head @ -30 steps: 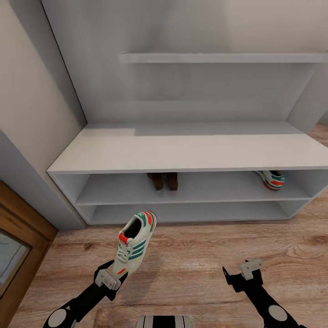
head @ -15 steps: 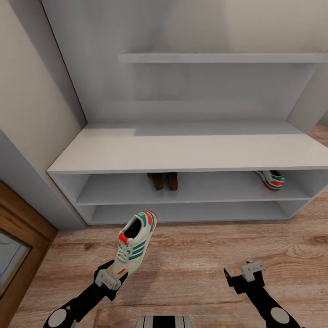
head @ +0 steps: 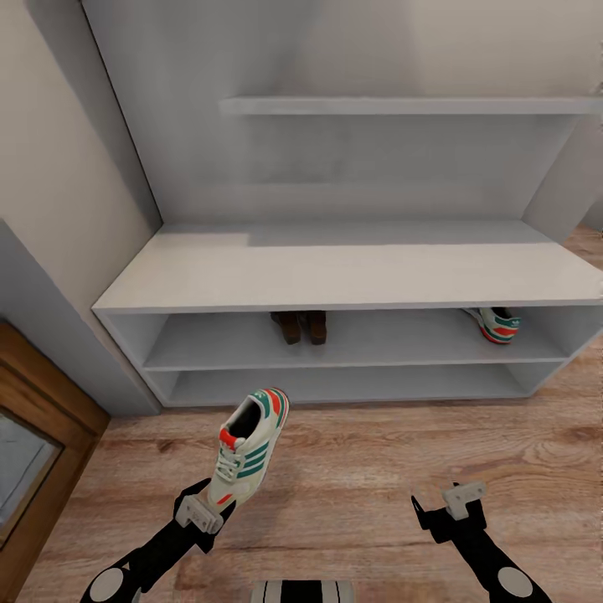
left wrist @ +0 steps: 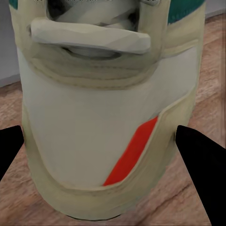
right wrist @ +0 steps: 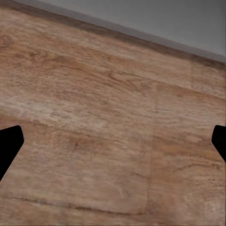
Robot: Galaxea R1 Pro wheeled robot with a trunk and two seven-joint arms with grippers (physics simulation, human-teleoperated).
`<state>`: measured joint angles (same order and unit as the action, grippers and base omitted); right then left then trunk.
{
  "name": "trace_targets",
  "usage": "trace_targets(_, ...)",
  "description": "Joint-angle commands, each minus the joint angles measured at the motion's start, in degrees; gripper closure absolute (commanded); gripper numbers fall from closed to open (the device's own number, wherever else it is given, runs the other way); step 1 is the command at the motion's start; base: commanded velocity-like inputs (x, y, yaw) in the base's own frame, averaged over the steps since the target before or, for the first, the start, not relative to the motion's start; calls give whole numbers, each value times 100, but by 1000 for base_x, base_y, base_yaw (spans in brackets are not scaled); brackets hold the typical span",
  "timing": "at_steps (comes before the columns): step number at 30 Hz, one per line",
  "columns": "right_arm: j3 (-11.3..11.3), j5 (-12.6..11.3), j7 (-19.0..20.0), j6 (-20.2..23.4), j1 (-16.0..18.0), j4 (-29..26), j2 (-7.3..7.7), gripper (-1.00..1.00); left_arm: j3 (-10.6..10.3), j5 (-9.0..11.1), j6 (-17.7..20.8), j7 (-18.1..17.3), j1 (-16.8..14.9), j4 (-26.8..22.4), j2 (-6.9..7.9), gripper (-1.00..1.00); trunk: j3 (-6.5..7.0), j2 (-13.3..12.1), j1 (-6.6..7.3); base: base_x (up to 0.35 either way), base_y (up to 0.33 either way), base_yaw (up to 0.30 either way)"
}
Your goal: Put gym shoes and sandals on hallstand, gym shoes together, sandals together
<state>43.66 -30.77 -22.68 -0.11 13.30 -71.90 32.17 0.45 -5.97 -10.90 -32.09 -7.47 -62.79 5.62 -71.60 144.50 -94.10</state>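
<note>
Holding: left gripper (head: pixel 219 501) clamped on one sneaker (head: pixel 247 448), above the floor (head: pixel 352 469). Right gripper (head: pixel 444 511) spread, empty. Shelved on rack (head: pixel 335 272): both sandals (head: pixel 300 326), second sneaker (head: pixel 496 324). Remaining: this sneaker beside its mate.

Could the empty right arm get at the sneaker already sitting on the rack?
Probably yes: the right gripper is open and empty, the sneaker sits at the shelf's open front, and bare floor lies between.
</note>
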Motion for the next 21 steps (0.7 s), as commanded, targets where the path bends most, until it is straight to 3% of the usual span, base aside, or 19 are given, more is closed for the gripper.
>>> trace_targets(1,0,0,0,1,-1,0,0,-100,-2,1,0,0,0,1,-2,100,0,0,0,-249,0,0)
trace_targets(21,2,1,0,3,-53,3,-7,-100,-18,0,0,2,0,5,-8,100,0,0,0,-298,0,0)
